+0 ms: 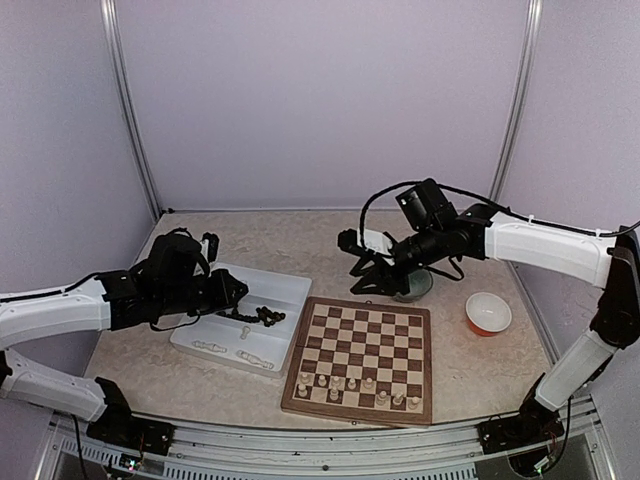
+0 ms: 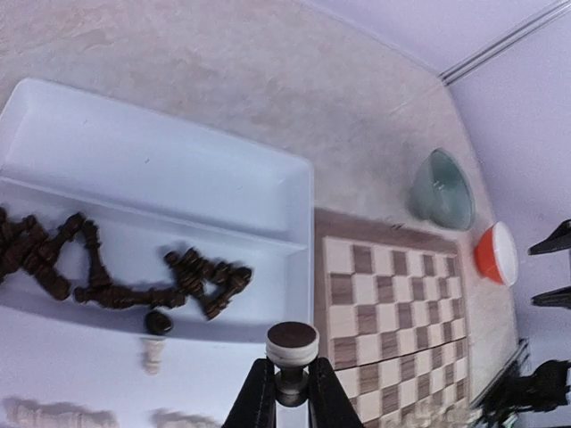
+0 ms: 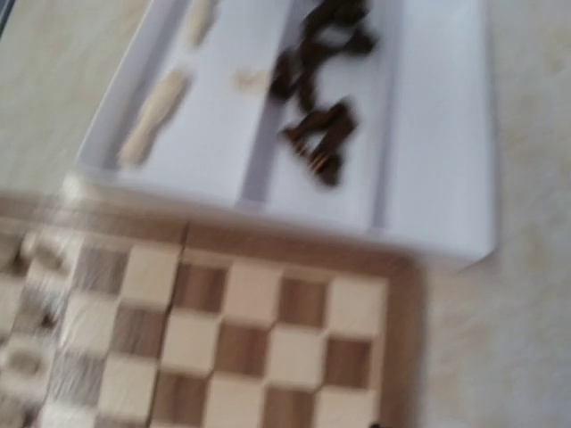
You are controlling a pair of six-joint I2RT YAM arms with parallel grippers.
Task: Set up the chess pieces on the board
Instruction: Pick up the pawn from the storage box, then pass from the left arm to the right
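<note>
The big table point(image 1: 250, 235) is holding the brown-and-tan board point(image 1: 365, 340) in its middle, and a white tray point(image 1: 280, 285) is sitting just beside the board's left edge. The left gripper point(image 2: 291, 367) is hanging over the tray and squeezing one cream piece point(image 2: 292, 343) by its thin neck, while the right gripper point(image 1: 368, 285) is hovering by the board's far edge with its fingers apart and nothing between them. A few cream pieces point(image 1: 352, 384) are standing in the board's two near rows, and dark pieces point(image 2: 192, 276) are lying in the tray's middle part.
</note>
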